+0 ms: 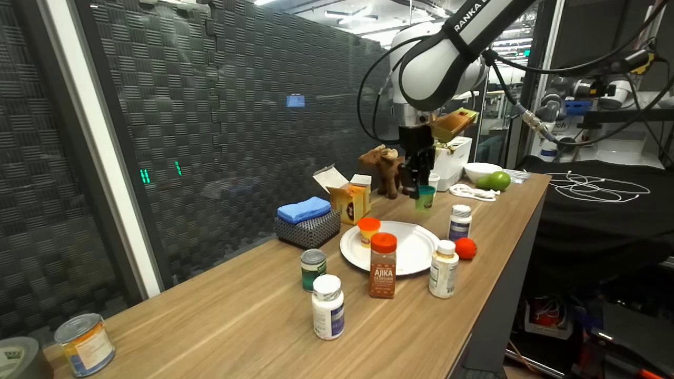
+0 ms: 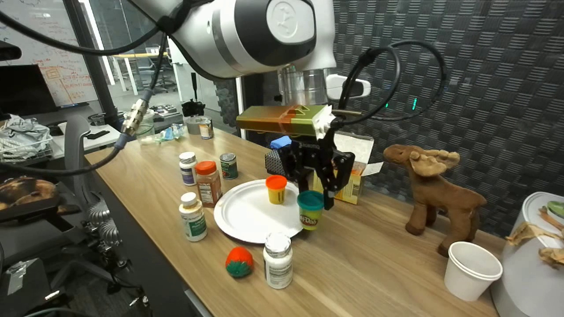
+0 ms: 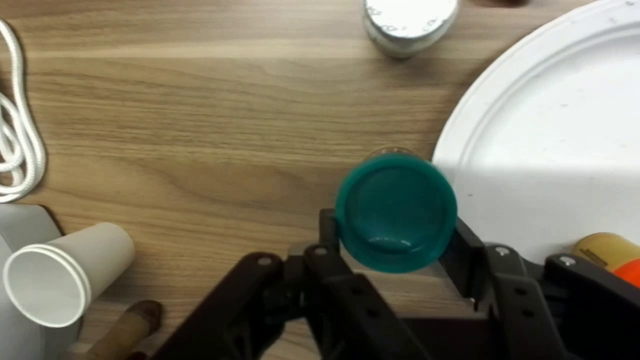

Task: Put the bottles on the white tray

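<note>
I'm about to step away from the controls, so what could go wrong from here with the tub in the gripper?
The gripper holds the teal-lidded tub near its top, so it might slip or tilt on the way.
An orange-lidded tub stands on the white plate; setting the held one down too close could knock it over.
A white bottle stands near the plate's rim and might be bumped by a careless sideways move.
</note>
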Controlling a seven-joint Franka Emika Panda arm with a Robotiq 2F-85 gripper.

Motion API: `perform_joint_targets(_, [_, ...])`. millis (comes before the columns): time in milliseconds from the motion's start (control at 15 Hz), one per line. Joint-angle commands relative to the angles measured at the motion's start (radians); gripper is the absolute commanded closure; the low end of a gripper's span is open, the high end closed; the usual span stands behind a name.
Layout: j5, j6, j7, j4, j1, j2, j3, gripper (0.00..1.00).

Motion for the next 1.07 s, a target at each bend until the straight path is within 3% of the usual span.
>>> perform_joint_targets(0, [0.035,0.016,-0.05,-0.042,0.011,-0.026,0.043,0.73])
perform_joint_targets(533, [0.06,0.285,-0.144,-0.112,0.007,-0.027,0.097,0.73])
perform_joint_targets(1000, [0.131,0.331,-0.28,-0.16,-0.008,-0.035,0.131,0.73])
